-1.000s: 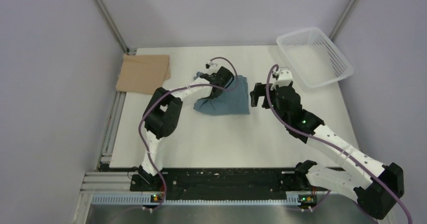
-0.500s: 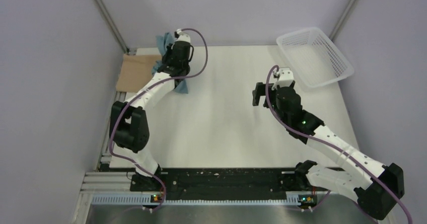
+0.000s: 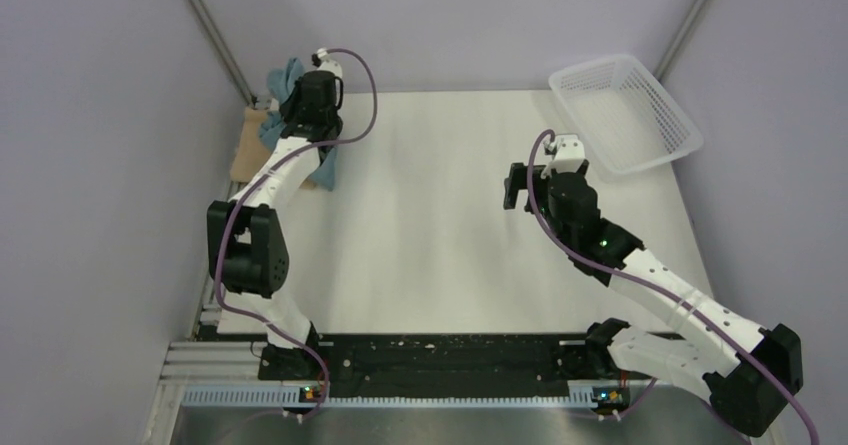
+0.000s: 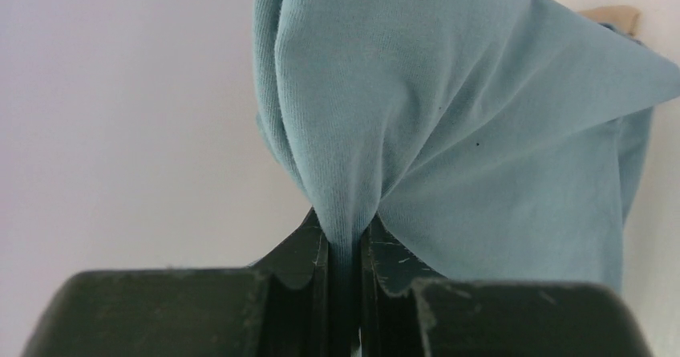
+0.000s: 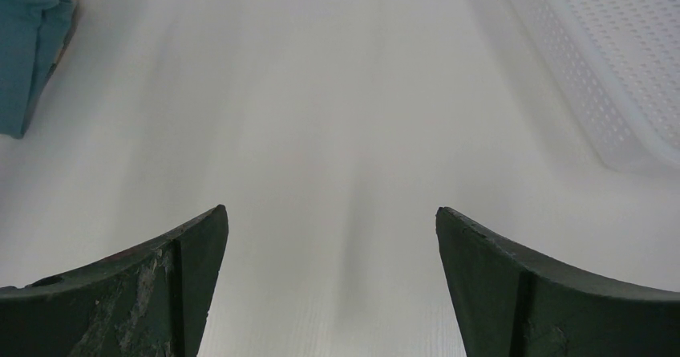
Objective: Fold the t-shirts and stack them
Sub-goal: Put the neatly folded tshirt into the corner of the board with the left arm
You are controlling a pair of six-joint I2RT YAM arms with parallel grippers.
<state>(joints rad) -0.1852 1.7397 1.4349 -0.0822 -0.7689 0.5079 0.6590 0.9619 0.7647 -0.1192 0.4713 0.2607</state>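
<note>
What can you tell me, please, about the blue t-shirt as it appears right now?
The blue t-shirt is soft, fine-knit, dusty teal cloth. The left pincer is shut on a bunched fold of it, holding it up at the far left corner of the table above the tan t-shirt, the rest draping in loose folds. Whether its lower edge touches the tan one I cannot tell.

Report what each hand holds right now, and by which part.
The left hand pinches the teal-blue t-shirt by a bunched fold of cloth; which part of the shirt cannot be told. The right hand is open and holds nothing.
</note>
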